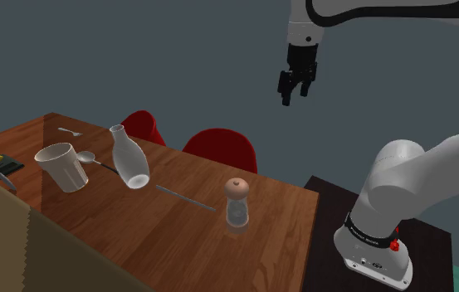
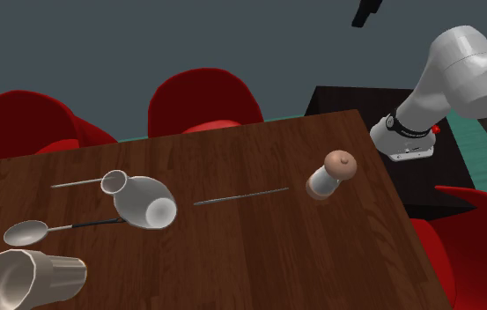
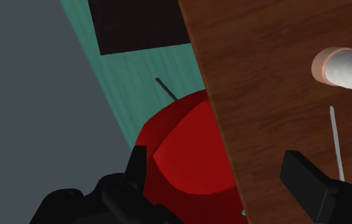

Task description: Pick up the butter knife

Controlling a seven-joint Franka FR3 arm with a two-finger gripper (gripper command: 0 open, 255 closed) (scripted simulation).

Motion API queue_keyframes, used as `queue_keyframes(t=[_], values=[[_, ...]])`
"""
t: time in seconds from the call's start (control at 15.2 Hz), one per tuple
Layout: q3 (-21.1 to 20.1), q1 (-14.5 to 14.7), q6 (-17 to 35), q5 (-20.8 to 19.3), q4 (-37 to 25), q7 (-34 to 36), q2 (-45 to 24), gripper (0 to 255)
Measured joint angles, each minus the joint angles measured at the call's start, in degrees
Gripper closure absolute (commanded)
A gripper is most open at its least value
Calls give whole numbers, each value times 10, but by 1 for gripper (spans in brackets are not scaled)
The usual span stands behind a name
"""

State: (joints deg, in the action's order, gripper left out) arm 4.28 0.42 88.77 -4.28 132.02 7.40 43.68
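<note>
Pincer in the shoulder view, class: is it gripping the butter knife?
No, the pincer hangs open high above the table, where the butter knife lies.

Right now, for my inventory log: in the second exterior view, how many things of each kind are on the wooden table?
Cutlery: 3 (butter knife, spoon, thin utensil)
Cup: 1 (white, standing upright)
Vase: 1 (white, standing upright)
Shaker: 1 (brown-topped)
Total: 6
</note>
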Motion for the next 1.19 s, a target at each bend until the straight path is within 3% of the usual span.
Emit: queue_keyframes(t=[0.2, 0.66, 1.19], values=[[-7, 6, 18, 6, 3, 4, -15, 0], [-39, 37, 120, 29, 25, 21, -91, 0], [-80, 70, 231, 46, 0, 39, -222, 0]])
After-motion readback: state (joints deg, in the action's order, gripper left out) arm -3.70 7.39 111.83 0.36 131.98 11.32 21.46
